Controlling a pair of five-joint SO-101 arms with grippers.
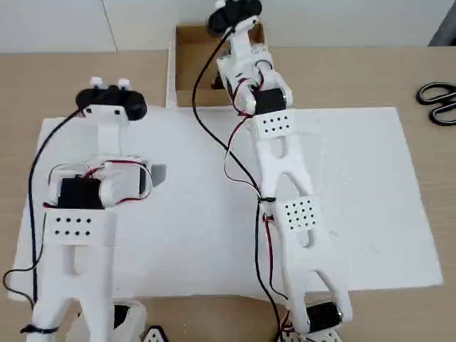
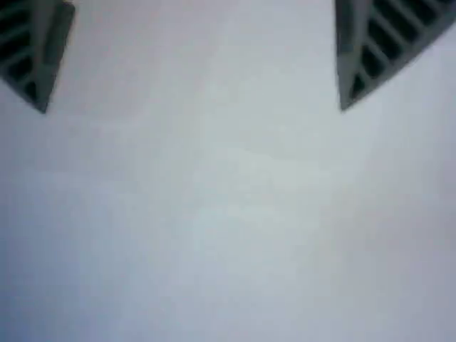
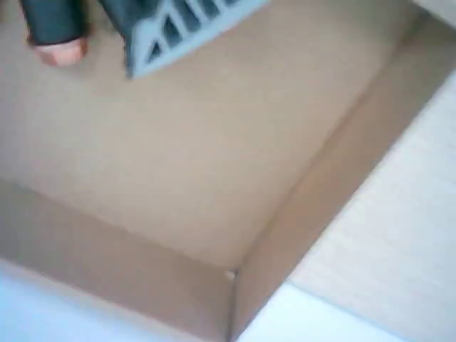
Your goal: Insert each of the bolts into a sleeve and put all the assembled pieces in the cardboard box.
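The left gripper (image 2: 192,107) hangs spread wide over the left part of the white foam sheet (image 1: 356,178), with nothing between its fingers. The right gripper (image 1: 228,32) is over the cardboard box (image 1: 187,35) at the table's (image 1: 71,71) far edge; I cannot tell whether it is spread or pressed together. A dark cylinder (image 3: 55,28) with a coppery end, possibly an assembled piece, sits just beside its grey finger (image 3: 164,35). Scissors (image 1: 438,103) lie far right.

Soft, even overhead light keeps the white foam sheet (image 1: 356,185) bright, without glare; the arms (image 1: 285,164) cast faint shadows, and the cardboard box (image 3: 214,142) walls sit slightly darker.
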